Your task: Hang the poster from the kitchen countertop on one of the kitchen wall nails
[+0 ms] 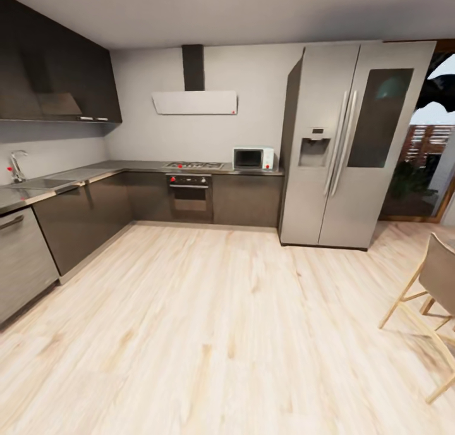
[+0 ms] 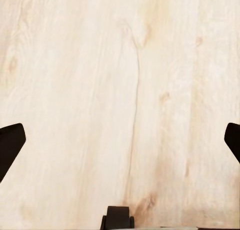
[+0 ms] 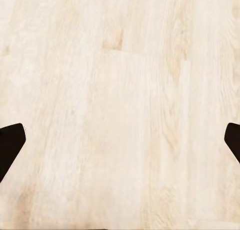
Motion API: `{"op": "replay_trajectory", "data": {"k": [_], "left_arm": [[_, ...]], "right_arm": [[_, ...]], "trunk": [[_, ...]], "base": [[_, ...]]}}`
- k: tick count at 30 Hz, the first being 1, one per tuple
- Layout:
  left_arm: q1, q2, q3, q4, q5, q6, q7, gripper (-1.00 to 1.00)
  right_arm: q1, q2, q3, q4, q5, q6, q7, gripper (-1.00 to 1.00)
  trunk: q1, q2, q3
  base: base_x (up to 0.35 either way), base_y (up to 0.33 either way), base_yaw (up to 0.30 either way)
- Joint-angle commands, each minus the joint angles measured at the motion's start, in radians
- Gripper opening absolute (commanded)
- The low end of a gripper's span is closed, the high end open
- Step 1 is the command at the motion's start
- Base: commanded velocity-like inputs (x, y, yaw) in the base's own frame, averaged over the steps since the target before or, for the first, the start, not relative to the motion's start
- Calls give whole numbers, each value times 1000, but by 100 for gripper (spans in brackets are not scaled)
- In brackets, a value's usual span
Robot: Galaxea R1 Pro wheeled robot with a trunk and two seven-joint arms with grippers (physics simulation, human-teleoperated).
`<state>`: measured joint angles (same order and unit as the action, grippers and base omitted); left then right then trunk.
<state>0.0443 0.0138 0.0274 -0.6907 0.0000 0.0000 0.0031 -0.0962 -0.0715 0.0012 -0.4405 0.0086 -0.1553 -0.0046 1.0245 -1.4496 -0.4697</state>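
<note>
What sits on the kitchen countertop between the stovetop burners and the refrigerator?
In the head view, a white microwave stands on the kitchen countertop, between the stovetop burners and the refrigerator, close beside the refrigerator.

Grey L-shaped kitchen countertop [image 1: 126,167] runs along the left wall and the far wall — sink [image 1: 38,183] and faucet [image 1: 16,166] on the left run, hob [image 1: 194,165] and microwave [image 1: 253,158] on the far one.
</note>
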Motion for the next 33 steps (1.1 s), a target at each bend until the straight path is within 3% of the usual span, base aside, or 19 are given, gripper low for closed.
{"op": "replay_trajectory", "data": {"k": [1,13,20,33], "left_arm": [[0,0,0,-1,0,0,0,100],[0,0,-1,-1,0,1,0,100],[0,0,-1,-1,0,2,0,100],[0,0,-1,-1,1,2,0,100]], "right_arm": [[0,0,0,0,1,-3,-1,100],[0,7,0,0,1,-6,-6,100],[0,10,3,0,1,-6,-78,100],[0,10,5,0,2,-6,-98,100]], "trunk": [[0,0,-1],[0,0,-8],[0,0,-12],[0,0,-18]], "base": [[234,228,67],[208,276,206],[160,317,259],[128,326,264]]}}
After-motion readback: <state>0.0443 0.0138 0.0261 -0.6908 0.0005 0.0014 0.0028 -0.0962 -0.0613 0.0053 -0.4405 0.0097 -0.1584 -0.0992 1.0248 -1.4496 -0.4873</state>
